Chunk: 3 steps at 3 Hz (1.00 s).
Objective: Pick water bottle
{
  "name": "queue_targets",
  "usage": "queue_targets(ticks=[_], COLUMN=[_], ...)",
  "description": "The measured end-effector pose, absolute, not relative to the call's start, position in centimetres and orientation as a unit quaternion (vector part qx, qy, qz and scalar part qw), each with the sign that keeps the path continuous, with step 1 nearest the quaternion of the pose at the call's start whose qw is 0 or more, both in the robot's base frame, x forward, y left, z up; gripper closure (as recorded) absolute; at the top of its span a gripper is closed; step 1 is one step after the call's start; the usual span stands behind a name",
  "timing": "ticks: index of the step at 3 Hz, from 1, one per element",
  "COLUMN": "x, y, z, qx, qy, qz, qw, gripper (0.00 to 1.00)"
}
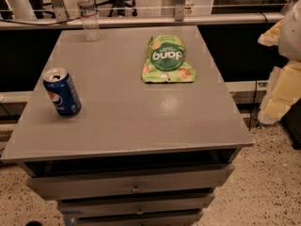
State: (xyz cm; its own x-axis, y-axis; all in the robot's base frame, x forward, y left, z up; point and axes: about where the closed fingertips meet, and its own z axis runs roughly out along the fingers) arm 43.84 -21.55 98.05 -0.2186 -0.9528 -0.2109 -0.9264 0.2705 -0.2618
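Note:
The water bottle [88, 14] is small and clear, with a white cap, a pale label band and a ribbed body. It stands upright at the far left corner of the grey cabinet top [136, 107]. My gripper [282, 86] shows as pale cream parts at the right edge of the view. It is off the cabinet's right side, far from the bottle, and holds nothing that I can see.
A blue Pepsi can [62, 92] stands near the left edge. A green snack bag [167, 59] lies flat at the back right. Drawers [134, 187] are stacked below the front edge. A rail and chairs are behind the cabinet, with speckled floor to the right.

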Motion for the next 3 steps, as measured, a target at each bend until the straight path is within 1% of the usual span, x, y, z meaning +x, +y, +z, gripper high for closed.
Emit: queue_targets(ticks=[1,2,3], x=[44.1,46.6,52.4], y=[-21.4,-20.5,-17.1], z=[98.1,96.9,95.2], qx=[-0.600,-0.586,-0.571], qy=[0.780,0.783,0.777], qz=[-0.041,-0.023,0.012], qw=[0.173,0.206,0.263], gripper=[0.00,0.00,0.00])
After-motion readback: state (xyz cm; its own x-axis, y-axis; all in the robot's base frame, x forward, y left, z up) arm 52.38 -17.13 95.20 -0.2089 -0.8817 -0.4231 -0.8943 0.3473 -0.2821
